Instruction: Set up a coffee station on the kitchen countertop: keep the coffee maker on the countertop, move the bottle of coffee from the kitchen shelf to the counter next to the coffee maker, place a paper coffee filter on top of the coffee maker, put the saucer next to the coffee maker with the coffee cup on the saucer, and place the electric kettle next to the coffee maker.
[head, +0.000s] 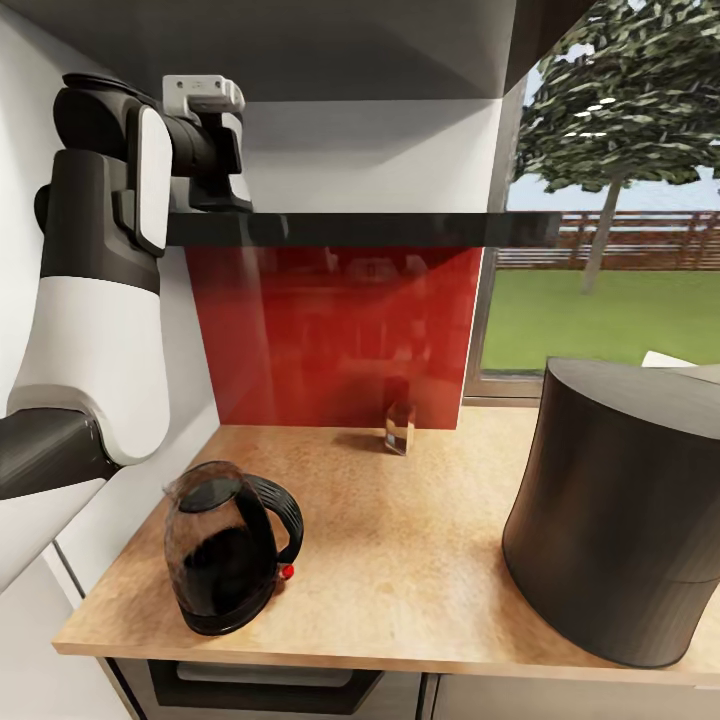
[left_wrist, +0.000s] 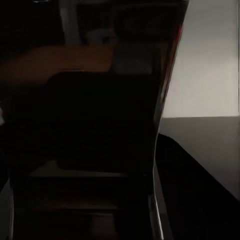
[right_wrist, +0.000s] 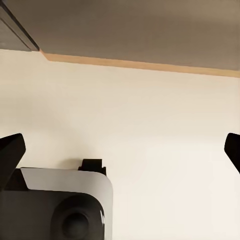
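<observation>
Frankly, the risks here start close to me; the kettle (head: 228, 548) stands upright near the front edge of the bench (head: 420, 560), at its left end, and my left arm (head: 95, 330) rises just beside it, so a careless drop of the elbow could knock it off the lip. To the right a big dark cylinder (head: 620, 510) sits on the same bench, well apart from the kettle; I judge it a separate appliance, and a turn of the trunk could sweep it across the wood. Farther back a small clear glass (head: 399, 428) stands against the red backsplash (head: 330, 330); it is light and would tip at a touch. Above that runs the dark shelf (head: 380, 228), and my left tool (head: 215, 150) is up at its left end, by the wall; the left wrist camera is almost black, so I cannot tell whether that tool is released or clenched, nor whether the coffee jar is in front of it; reaching blind, I could shove the jar off the shelf or scrape the shelf edge. The right tool (right_wrist: 120, 150) is released, its two dark fingertips (right_wrist: 11, 152) spread wide over a pale surface, holding nothing. I cannot spot the coffee maker, saucer or cup from here.
</observation>
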